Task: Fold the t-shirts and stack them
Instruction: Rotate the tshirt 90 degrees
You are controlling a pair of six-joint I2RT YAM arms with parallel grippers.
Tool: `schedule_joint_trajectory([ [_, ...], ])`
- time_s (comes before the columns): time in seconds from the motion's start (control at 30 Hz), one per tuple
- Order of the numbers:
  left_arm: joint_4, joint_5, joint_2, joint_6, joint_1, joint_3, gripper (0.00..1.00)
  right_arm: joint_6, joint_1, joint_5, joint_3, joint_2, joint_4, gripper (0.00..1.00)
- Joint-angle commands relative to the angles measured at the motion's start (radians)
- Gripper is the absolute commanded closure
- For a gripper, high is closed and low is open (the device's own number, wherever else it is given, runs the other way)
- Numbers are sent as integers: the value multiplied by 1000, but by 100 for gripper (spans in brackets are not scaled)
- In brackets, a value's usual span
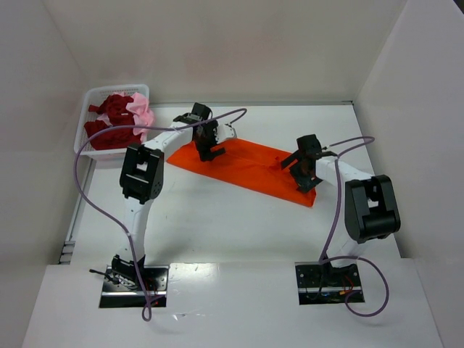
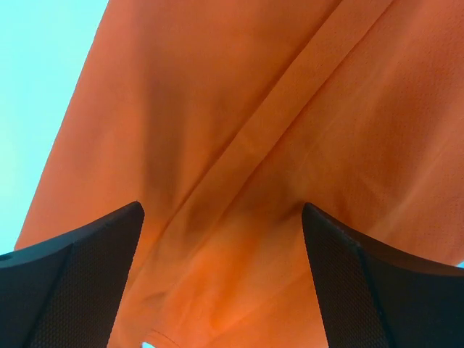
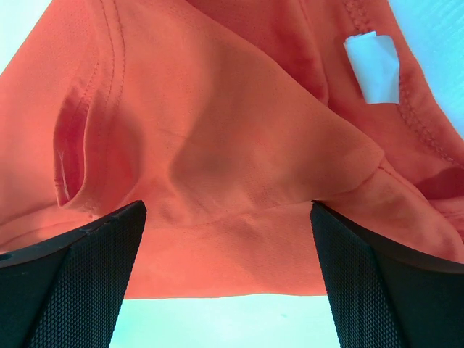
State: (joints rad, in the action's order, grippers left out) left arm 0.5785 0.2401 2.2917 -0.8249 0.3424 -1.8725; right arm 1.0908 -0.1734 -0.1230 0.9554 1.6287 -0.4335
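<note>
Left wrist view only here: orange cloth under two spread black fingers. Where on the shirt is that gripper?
Observer: The left gripper stands over the far left end of the orange shirt, a long strip lying slantwise.
Operator: And the right one?
Observer: The right gripper is open over the near right end, by a white tag.
Operator: Other shirts?
Observer: Dark red shirts and a pink shirt sit in the basket, far left.

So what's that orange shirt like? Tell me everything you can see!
The orange t-shirt is bright, thin, soft-looking cloth with stitched seams and a small white tag. It lies on the white table as a long slanted strip, creased and bunched in places. The left gripper and right gripper hang open over its two ends; whether they touch it, I cannot tell.
</note>
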Motion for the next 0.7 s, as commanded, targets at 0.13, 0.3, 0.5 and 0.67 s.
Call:
schedule_joint_trajectory([
  [0.13, 7, 48, 49, -82, 12, 4, 3, -6, 9, -12, -18, -26, 15, 0],
  [0.3, 30, 48, 37, -59, 12, 55, 3, 3, 9, -23, -18, 39, 27, 0],
  [0.5, 61, 57, -17, -11, 12, 119, 2, 3, 9, -87, 77, 137, 7, 0],
  [0.67, 93, 57, -70, 9, 21, 180, 2, 3, 9, -96, 178, 201, -28, 0],
])
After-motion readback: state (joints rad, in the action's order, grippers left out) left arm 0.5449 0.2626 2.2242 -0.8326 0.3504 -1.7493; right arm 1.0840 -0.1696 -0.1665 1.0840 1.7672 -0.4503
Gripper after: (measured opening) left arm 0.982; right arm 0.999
